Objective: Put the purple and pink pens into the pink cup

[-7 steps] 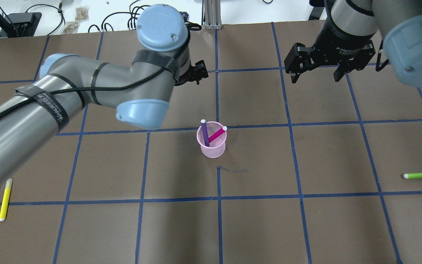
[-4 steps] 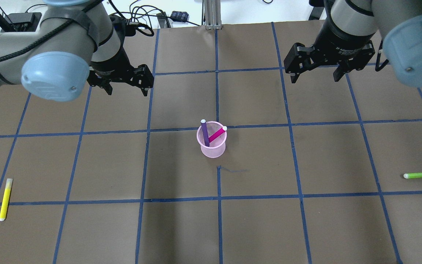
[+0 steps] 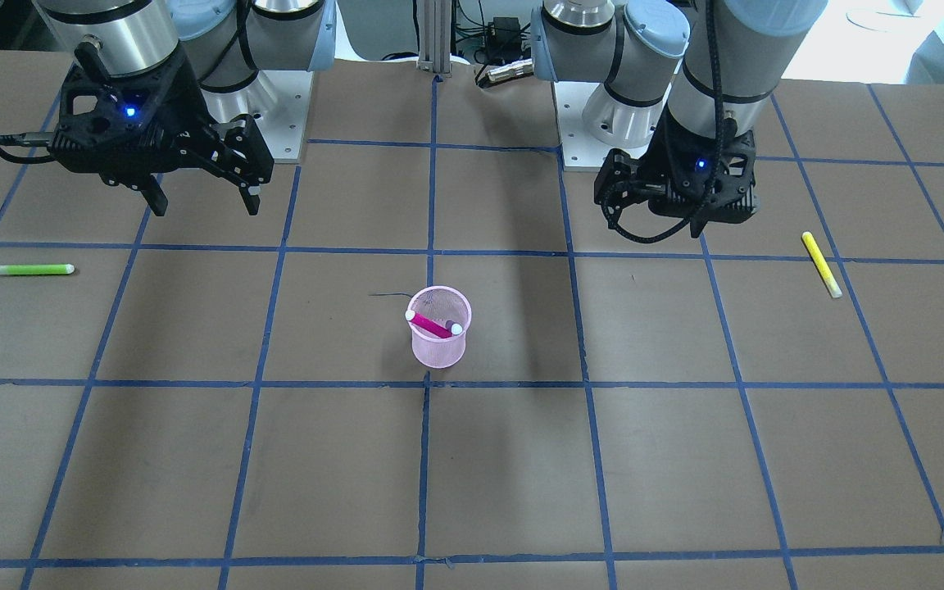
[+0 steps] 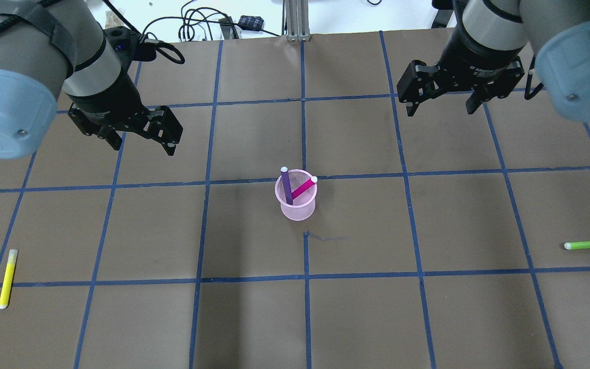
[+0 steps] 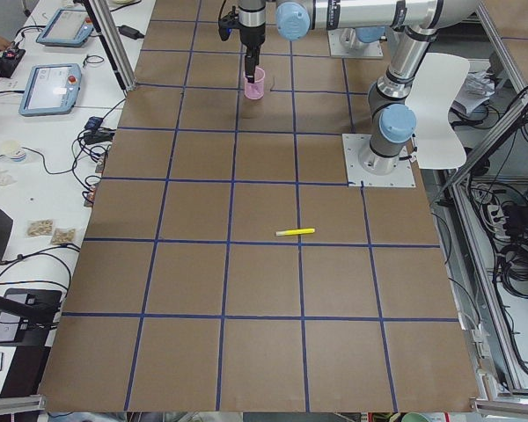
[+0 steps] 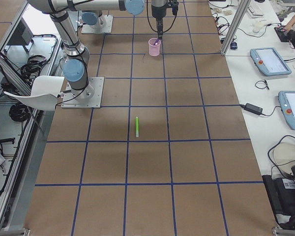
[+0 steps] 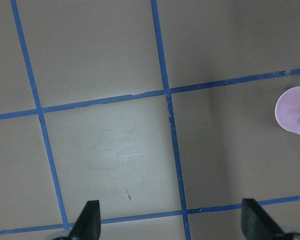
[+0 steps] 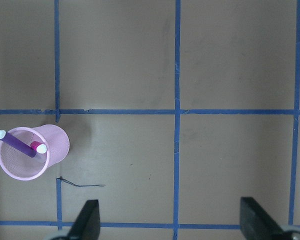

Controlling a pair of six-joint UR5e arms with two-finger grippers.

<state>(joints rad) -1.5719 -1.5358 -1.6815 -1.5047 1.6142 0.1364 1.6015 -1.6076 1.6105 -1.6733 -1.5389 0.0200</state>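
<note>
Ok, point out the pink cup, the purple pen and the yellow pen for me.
pink cup (image 4: 299, 211): overhead view, on its lower outer wall.
purple pen (image 4: 287, 185): overhead view, middle of its barrel.
yellow pen (image 4: 7, 279): overhead view, middle of its barrel.

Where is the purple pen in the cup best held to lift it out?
Probably its upper end, below the white cap, from straight above: the purple pen leans on the rim of the pink cup, and only that end stands above it.

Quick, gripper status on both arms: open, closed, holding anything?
Left gripper: open, holding nothing.
Right gripper: open, holding nothing.
</note>
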